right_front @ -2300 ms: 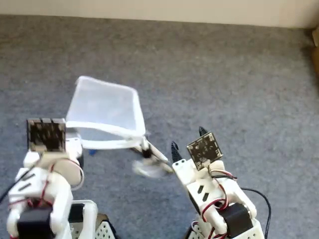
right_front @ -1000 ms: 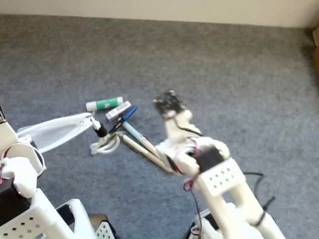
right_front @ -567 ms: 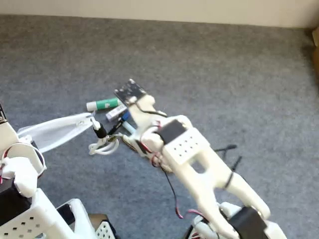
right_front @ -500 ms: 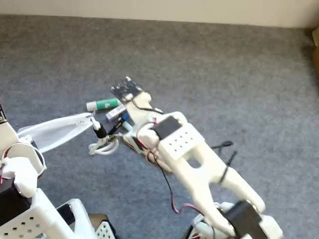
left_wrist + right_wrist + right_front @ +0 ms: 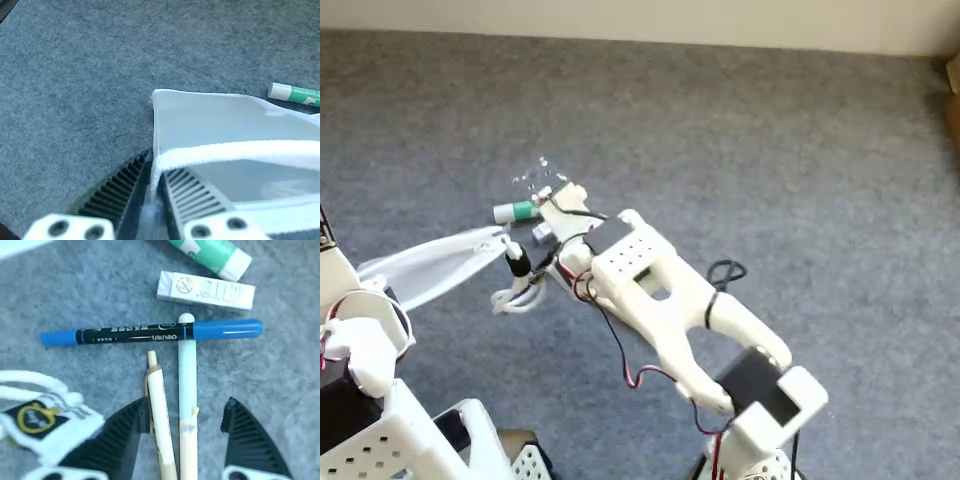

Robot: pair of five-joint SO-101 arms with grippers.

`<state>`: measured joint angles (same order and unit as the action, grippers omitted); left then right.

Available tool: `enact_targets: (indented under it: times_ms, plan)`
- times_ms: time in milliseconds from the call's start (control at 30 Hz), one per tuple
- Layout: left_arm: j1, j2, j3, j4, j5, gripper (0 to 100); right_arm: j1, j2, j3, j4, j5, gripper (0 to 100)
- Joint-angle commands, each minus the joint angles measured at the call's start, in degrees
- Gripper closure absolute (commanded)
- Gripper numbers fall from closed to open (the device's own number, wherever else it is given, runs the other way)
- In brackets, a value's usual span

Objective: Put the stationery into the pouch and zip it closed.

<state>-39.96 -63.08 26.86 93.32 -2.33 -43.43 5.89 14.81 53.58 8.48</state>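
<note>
Straddling the cream pen [image 5: 159, 410] and pale-blue pen [image 5: 187, 385], both lying lengthwise between its spread jaws, the right claw [image 5: 186, 440] is nearest; the left claw [image 5: 154, 176] clamps the pouch [image 5: 225, 120].

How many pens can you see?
3: a blue marker by the eraser; a cream pen and a pale blue pen below the right jaws. More may be hidden.
</note>
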Motion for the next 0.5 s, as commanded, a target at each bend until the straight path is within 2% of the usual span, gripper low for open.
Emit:
enact_targets:
  times_ms: [0, 467]
  plan:
    - [-0.66, 0.22, -2.77, 0.44, -0.18, 99, -0.66, 0.92, -4.88, -1.36, -0.7, 77.9]
    - [-0.75, 0.22, -2.59, 1.58, -0.35, 99, -0.48, 13.93, -10.68, -1.36, -0.62, 77.9]
